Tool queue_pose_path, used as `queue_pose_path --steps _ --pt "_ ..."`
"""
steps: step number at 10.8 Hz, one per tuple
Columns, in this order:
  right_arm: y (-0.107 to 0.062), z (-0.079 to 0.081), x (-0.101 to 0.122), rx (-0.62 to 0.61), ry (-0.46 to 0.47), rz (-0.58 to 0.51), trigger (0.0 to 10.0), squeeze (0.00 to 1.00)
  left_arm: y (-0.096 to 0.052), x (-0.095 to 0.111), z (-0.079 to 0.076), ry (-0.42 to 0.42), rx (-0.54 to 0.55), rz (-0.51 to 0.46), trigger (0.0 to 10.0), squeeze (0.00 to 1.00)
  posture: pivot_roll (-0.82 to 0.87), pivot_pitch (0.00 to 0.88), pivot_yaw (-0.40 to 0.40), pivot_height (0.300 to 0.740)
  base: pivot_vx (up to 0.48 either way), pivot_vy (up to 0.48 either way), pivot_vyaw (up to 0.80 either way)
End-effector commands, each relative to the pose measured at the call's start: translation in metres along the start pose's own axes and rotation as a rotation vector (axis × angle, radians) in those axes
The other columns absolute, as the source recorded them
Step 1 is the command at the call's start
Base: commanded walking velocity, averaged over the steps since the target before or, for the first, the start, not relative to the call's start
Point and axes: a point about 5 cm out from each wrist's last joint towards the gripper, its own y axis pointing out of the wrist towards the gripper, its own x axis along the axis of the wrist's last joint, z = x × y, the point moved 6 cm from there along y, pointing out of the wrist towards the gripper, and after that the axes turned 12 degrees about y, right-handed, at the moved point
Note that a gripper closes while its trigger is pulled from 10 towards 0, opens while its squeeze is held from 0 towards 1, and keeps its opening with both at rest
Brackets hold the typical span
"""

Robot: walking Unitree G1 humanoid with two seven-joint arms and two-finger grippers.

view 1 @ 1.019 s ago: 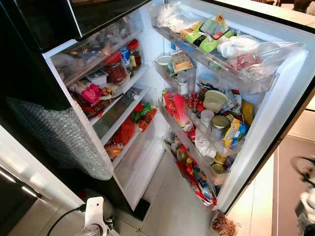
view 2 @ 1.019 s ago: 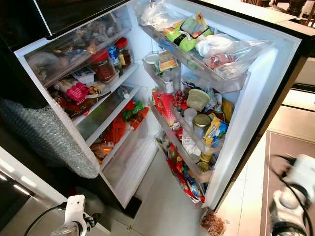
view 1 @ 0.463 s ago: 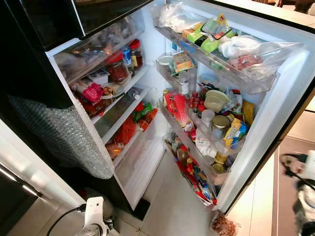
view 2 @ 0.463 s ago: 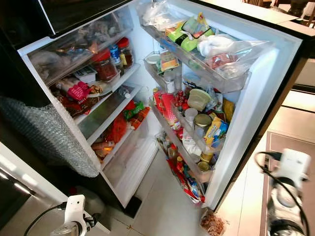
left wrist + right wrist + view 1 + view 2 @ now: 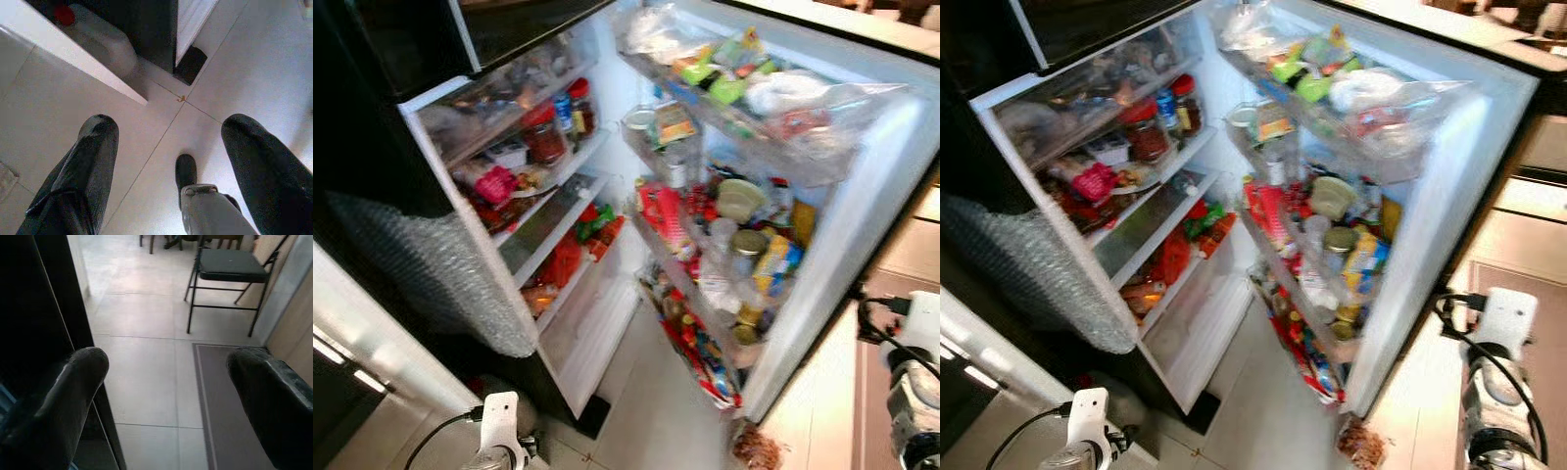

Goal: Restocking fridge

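right gripper (image 5: 166,396) has moved — fingers apart

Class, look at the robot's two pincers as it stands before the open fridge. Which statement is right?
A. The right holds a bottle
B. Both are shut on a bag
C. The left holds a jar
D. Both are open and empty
D: the left pincer and right pincer each show spread fingers with only floor between them.

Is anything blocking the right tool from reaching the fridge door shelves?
The open door is. The right tool is open and empty beside the open door's outer edge; the crowded door shelves face the robot.
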Motion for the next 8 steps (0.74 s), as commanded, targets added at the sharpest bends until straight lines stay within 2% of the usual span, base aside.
queue_pose_path --steps 1,2,3,4,5,6,7,8 --pt "0.004 0.024 -0.002 0.089 -0.005 0.019 10.0 0.00 -0.001 -0.005 0.005 0.010 0.005 0.015 10.0 0.00 0.02 0.000 0.087 0.740 0.000 0.000 0.00" --pt "0.004 0.039 -0.006 0.164 0.003 0.037 10.0 0.00 -0.001 -0.005 0.005 0.011 0.005 0.015 10.0 0.00 0.02 0.000 0.087 0.740 0.000 0.000 0.00" --pt "0.004 0.046 -0.008 0.204 0.016 0.049 10.0 0.00 -0.001 -0.005 0.005 0.013 0.005 0.015 10.0 0.00 0.02 0.000 0.087 0.740 0.000 0.000 0.00" --pt "0.001 0.068 -0.015 0.302 0.018 0.076 10.0 0.00 -0.001 -0.005 0.005 0.017 0.003 0.016 10.0 0.00 0.02 0.000 0.087 0.740 0.000 0.000 0.00" --pt "0.000 0.079 -0.018 0.355 0.019 0.090 10.0 0.00 -0.001 -0.005 0.004 0.019 0.002 0.016 10.0 0.00 0.02 0.000 0.086 0.740 0.000 0.000 0.00" --pt "-0.006 0.104 -0.025 0.478 0.011 0.119 10.0 0.00 -0.001 -0.005 0.004 0.021 0.000 0.015 10.0 0.00 0.02 0.000 0.087 0.740 0.000 0.000 0.00" --pt "-0.018 0.137 -0.033 0.648 0.000 0.158 10.0 0.00 -0.001 -0.005 0.004 0.025 -0.001 0.015 10.0 0.00 0.02 0.000 0.087 0.740 0.000 0.000 0.00" --pt "-0.028 0.159 -0.040 0.758 0.006 0.195 10.0 0.00 -0.001 -0.005 0.004 0.026 -0.001 0.015 10.0 0.00 0.02 0.000 0.087 0.740 0.000 0.000 0.00"
